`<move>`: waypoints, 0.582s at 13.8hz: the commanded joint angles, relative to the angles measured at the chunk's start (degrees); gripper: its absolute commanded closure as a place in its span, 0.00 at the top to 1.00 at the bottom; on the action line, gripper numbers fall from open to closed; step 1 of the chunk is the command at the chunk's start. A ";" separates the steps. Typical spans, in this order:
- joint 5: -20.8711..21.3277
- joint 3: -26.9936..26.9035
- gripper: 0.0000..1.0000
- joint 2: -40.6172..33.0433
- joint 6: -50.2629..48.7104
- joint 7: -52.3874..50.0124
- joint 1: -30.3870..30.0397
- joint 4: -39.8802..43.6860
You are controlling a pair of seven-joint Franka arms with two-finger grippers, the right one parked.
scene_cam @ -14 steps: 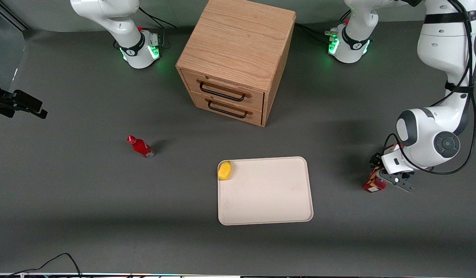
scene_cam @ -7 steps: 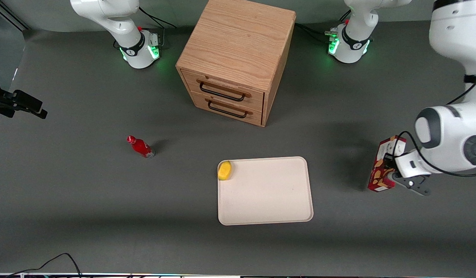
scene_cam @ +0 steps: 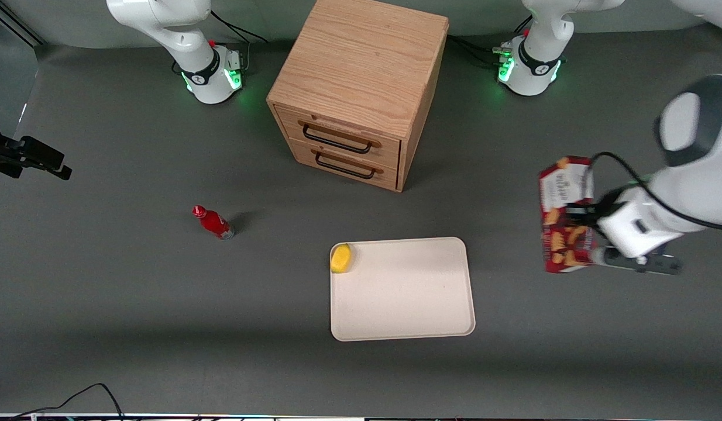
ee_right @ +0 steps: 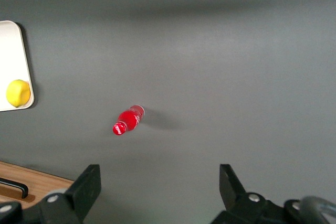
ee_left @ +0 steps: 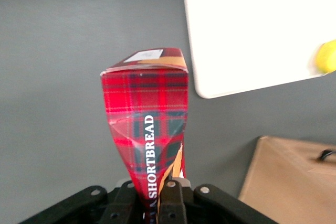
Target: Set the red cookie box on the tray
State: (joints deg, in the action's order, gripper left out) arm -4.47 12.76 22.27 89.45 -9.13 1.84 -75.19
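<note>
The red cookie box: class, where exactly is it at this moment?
In the front view, the red cookie box hangs above the table, shut in the left arm's claw, toward the working arm's end and beside the tray, not yet over it.

Front view high, looking down; wrist views close (sharing tray [scene_cam: 454, 327]).

We see a long red tartan cardboard cookie box [ee_left: 145, 111] with white lettering, orange-brown cookie pictures and a white end panel. The black two-finger gripper [ee_left: 153, 203] clamps it. The flat rectangular tray [scene_cam: 408, 298] is cream-beige, with a yellow round fruit [scene_cam: 341, 258] on it.
</note>
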 commanded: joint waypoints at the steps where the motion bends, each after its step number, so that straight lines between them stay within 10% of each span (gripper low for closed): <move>1: 4.19 7.34 0.00 8.02 9.90 -14.55 0.79 1.64; 7: 26.59 12.20 0.00 19.38 42.79 -29.62 1.41 -10.92; 8: 28.88 12.02 0.28 20.17 44.83 -29.98 1.23 -11.90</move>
State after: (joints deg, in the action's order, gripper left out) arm 20.07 24.46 43.26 130.48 -36.32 3.90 -84.30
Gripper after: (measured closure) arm 0.890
